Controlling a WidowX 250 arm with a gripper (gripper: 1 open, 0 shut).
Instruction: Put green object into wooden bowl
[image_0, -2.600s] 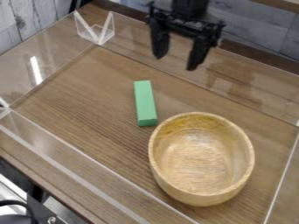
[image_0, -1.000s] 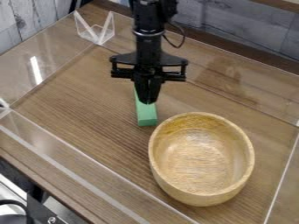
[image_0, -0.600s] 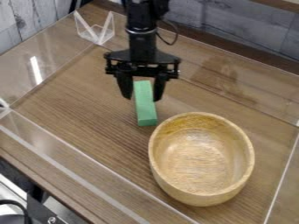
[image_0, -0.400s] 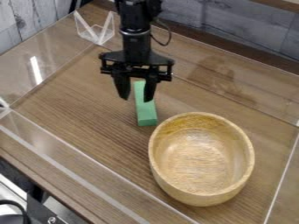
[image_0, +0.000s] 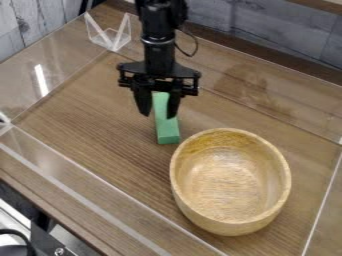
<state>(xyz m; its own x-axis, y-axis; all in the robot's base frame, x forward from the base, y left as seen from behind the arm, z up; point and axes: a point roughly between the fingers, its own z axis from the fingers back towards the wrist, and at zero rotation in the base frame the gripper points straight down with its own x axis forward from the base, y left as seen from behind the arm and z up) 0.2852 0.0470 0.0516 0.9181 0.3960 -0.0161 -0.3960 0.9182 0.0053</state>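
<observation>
Green object (image_0: 167, 128) lies on the worktop (image_0: 80, 120) mid-area beside the empty wooden bowl (image_0: 231, 180); gripper (image_0: 159, 106) straddles its far end, fingers apart, nothing grasped or moved yet.

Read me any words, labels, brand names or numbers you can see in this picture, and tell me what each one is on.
None: no readable text anywhere in this view.
Green object: plain, no marking.
Wooden bowl: only wood grain.
Claw and arm: black, no legible label at this picture size.
</observation>
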